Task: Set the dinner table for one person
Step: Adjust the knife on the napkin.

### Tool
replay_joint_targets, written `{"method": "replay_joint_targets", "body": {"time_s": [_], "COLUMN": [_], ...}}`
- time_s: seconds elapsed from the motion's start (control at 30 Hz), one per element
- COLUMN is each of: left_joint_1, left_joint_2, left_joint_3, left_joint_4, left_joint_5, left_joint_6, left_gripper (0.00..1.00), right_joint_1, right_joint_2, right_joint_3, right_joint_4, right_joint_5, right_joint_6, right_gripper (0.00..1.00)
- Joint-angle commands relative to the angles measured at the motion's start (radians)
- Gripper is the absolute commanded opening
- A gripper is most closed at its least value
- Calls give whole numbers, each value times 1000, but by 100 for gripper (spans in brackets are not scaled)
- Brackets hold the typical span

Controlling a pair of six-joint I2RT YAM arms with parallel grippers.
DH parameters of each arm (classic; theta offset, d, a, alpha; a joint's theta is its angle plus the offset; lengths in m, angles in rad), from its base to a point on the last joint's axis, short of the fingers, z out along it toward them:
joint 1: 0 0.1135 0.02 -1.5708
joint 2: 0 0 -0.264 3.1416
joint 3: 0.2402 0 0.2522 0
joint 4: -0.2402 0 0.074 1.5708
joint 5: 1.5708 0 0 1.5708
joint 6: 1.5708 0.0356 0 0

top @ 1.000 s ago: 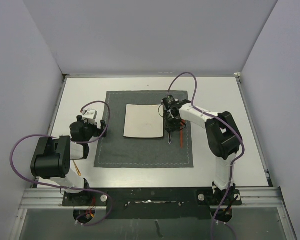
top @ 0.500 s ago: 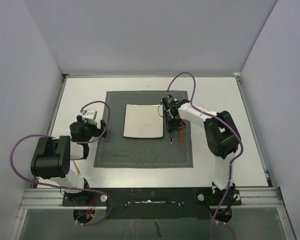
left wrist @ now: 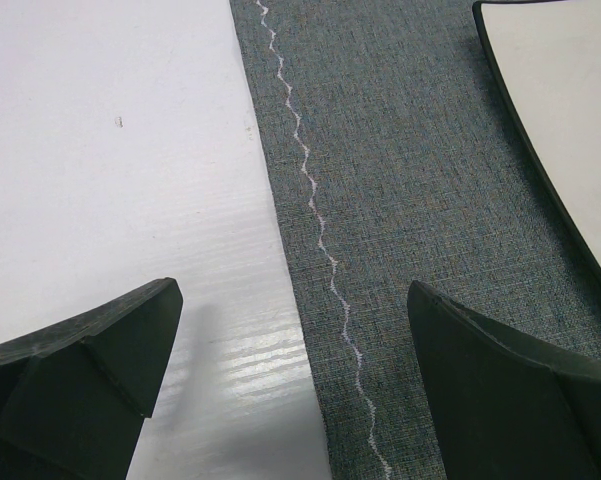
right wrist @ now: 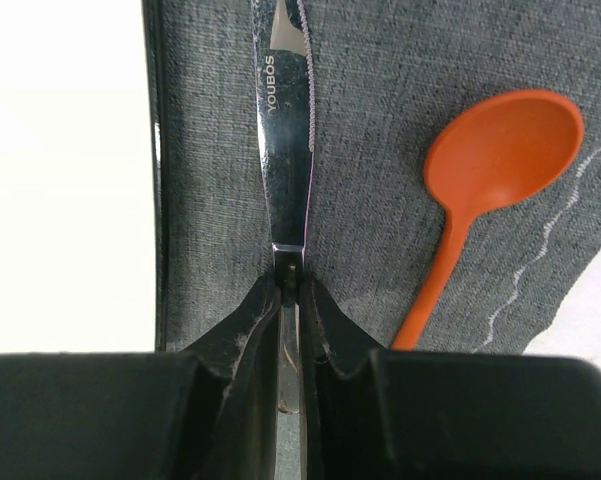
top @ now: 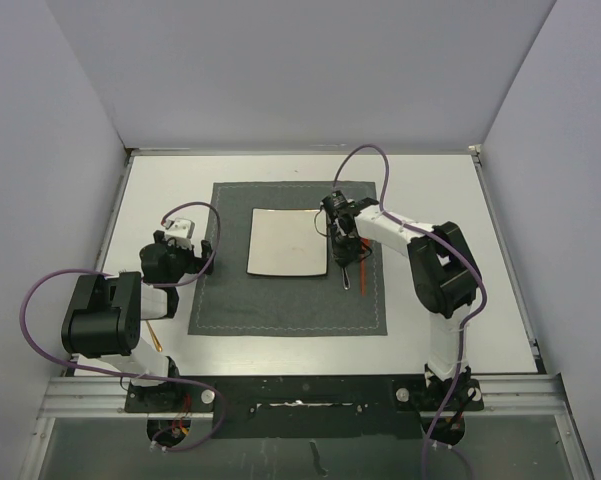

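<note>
Right pincer is seen pinched on the knife handle, the blade lying on the placemat between plate and orange spoon. The knife is probably best kept parallel to the plate edge and laid flat before release. Left pincer is spread wide over the worktop, which carries everything.

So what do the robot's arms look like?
The left arm and right arm are black and white with chunky joints. A purple cable loops along each. The left gripper and right gripper have dark, wedge-shaped fingers.
</note>
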Motion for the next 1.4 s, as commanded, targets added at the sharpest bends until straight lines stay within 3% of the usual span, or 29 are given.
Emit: {"method": "replay_joint_targets", "body": {"time_s": [0.0, 0.63, 1.37], "left_joint_1": [2, 2, 2], "left_joint_2": [9, 8, 9], "left_joint_3": [-1, -1, -1], "left_joint_4": [78, 79, 78], "left_joint_5": [9, 10, 10], "left_joint_6": [-5, -4, -4], "left_gripper": [98, 98, 98], "right_joint_1": [10, 11, 9], "right_joint_2": [-45, -70, -102], "right_joint_3": [45, -1, -4], "right_joint_4": [-50, -34, -80], "right_joint_5": [45, -23, 27], "right_joint_6": [6, 97, 150], "right_gripper": [0, 0, 0]}}
